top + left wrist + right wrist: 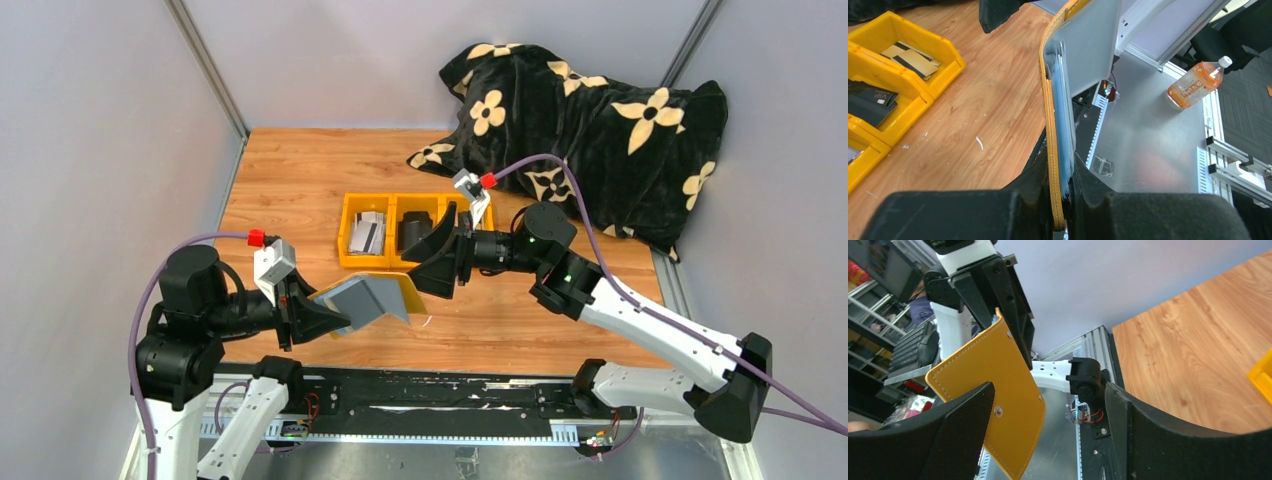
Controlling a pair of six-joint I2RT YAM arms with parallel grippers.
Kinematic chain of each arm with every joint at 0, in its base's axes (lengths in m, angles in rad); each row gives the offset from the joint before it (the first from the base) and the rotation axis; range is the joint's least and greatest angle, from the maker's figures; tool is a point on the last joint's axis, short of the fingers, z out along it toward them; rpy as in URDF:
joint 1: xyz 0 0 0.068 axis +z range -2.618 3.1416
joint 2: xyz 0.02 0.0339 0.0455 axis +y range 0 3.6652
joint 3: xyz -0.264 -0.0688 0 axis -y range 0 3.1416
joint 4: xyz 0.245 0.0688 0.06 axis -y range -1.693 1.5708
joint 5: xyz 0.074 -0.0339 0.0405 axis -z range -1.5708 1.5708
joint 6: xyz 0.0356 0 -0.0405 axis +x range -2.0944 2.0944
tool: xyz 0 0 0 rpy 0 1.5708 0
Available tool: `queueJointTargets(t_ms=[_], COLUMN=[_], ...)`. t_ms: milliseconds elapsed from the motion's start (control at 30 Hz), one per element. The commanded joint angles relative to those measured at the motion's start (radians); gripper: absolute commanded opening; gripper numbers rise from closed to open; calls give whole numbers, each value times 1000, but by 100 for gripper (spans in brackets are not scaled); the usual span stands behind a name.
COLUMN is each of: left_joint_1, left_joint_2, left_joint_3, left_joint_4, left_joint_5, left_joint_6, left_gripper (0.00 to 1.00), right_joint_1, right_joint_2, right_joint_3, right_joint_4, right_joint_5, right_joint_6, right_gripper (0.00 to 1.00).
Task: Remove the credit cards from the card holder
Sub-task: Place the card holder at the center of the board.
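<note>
The card holder [372,300] is a flat folding wallet of mustard-yellow leather with a stitched edge and small metal studs; its inner face is smooth grey-blue, and thin pale layers show edge-on inside the fold, though I cannot tell whether they are cards. It hangs in the air over the near part of the table, between the two arms. The tray [347,222] is glossy yellow plastic with square compartments; pale grey credit cards [367,235] lie in its left one, black cards [870,100] in the middle one, and striped cards [910,56], beige with dark bands, in the far one as the left wrist sees it.

The left gripper [335,318] is clamped narrowly on the card holder's lower edge, black fingers pressing both faces; the right gripper [445,255] stands spread wide with nothing held, its textured pad [953,435] lying in front of the yellow flap, contact unclear.

The table [300,180] is warm wood-grain laminate with faint scuffs; a black cushion [600,120] with cream flowers slumps in the far right corner; plain pale walls enclose the cell; beyond the brushed metal front edge stands a bottle [1198,82] of orange drink.
</note>
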Motion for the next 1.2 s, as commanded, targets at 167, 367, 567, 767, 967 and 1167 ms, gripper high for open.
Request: queueJointTargets(t_ms=[167, 367, 567, 767, 967, 1167], left_joint_1=[-3, -3, -3, -3, -3, -3], left_joint_2=[-20, -19, -24, -20, -20, -21], left_joint_3=[0, 10, 8, 16, -3, -14], left_joint_4=[-29, -29, -29, -30, -31, -32], left_joint_5=[-5, -7, -25, -55, -147, -166], left_joint_6=[58, 52, 52, 59, 74, 82], left_gripper=[0, 0, 0, 0, 12, 61], right_joint_1=[19, 97, 169, 214, 217, 216], right_joint_2=[-121, -86, -51, -28, -3, 9], right_joint_3=[36, 86, 131, 160, 156, 158], right_joint_4=[-110, -168, -235, -315, -359, -445], right_joint_5=[-49, -58, 8, 181, 323, 452], right_joint_6=[-77, -137, -209, -255, -230, -225], right_gripper=[85, 86, 86, 60, 14, 0])
